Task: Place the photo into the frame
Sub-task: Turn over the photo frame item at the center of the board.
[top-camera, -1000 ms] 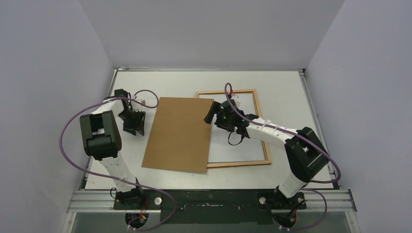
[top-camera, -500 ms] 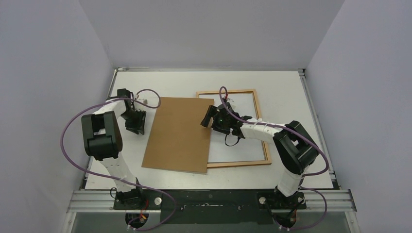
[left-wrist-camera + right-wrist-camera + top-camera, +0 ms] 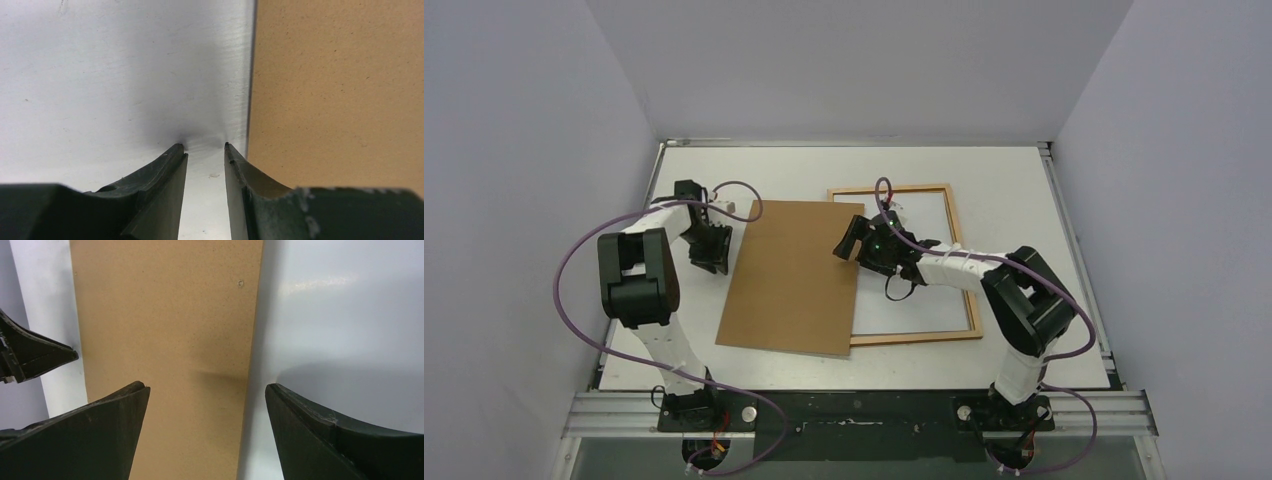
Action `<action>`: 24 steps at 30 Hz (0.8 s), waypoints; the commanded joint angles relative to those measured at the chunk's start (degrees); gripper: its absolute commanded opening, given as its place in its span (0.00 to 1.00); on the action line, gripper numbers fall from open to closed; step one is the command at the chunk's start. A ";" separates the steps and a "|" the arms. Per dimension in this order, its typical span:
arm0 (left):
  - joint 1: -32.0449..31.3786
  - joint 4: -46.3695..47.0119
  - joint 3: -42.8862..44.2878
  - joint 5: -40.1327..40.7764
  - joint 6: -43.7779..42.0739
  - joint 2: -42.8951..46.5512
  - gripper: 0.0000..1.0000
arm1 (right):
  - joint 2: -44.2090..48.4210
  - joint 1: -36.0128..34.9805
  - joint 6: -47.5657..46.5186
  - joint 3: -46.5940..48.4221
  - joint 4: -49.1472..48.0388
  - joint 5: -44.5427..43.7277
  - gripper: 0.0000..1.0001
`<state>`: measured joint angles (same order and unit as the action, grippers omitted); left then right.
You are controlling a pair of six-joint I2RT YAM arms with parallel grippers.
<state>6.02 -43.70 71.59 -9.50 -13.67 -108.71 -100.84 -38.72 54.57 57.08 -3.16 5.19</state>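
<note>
Item one: large, thin, rectangular reddish-brown wooden frame (image 3: 919,339), lying flat on the white desk (image 3: 824,170) right of centre, its long axis running from the near edge toward the far edge. Item two: plain brown rectangular fibreboard backing sheet (image 3: 789,275), flat at the desk's centre, long axis likewise near-to-far and slightly skewed, its right long edge overlapping the frame's left rail. Item three: rectangular paper photo, printed face nowhere in view. The area inside the frame reads plain white, which may be the photo's blank back or bare desk; cannot tell which. Left end effector (image 3: 202,146): fingers a narrow gap apart with nothing between them, tips down at the desk just beside the sheet's left long edge. Right end effector (image 3: 207,387): fingers spread wide, released, straddling the sheet's right long edge, one over fibreboard and the other over the white area on the frame side. Governing relation: the frame lies to the right of the sheet and partly beneath it, with the right arm nearer. The sheet sits between the two end effectors, one at each long edge. Judgement: the sheet probably has to be dealt with first.
</note>
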 commanded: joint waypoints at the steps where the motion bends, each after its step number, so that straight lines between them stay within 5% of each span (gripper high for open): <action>1: -1.19 3.62 -1.92 -4.87 0.82 -5.08 0.32 | -2.24 -0.57 0.85 0.76 -3.18 0.93 0.89; 24: -2.92 3.01 -0.84 -6.12 0.74 -5.89 0.30 | -3.20 -2.05 4.66 2.60 -8.68 4.24 0.78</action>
<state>5.61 -44.31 72.44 -10.02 -13.67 -109.38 -103.92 -40.23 57.93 57.17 -6.90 8.23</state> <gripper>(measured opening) 0.308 0.789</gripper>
